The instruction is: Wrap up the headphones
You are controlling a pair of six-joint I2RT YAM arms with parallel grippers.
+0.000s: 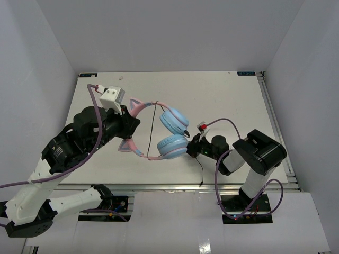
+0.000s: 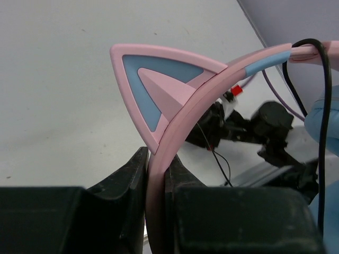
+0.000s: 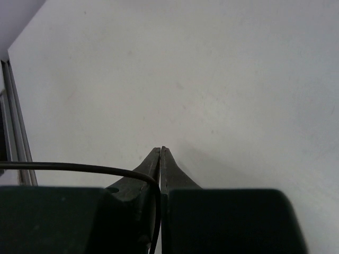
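- Headphones (image 1: 175,121): one pair, near the middle of the table (image 1: 228,95), between the two grippers; whether it touched the table surface could not be told.
- Ear cups (image 1: 170,146): two, round and light blue, side by side and close together, on the side toward the right arm (image 1: 259,151).
- Headband (image 1: 142,154): one, thin and pink, bowed toward the left arm (image 1: 63,148), with short blue sections near its ends.
- Cat ears (image 1: 135,106): two, pink with blue centres, one on either side of the left arm's grip; the left wrist view showed only one, just above the fingers.
- Cable (image 1: 152,129): one, thin and black. One stretch crossed the open side of the headband from its far end to its near end; another trailed from the right gripper toward the near table edge.
- Left gripper (image 2: 158,166): jaws clamped on the headband, one finger (image 2: 132,174) pressed against each face.
- Right gripper (image 3: 160,154): just beside the nearer ear cup; tips drawn together, with the cable running in from the left and down into the seam between the fingers, pinched there.
- Purple cables (image 1: 96,106): two, thick, one looped along each arm.
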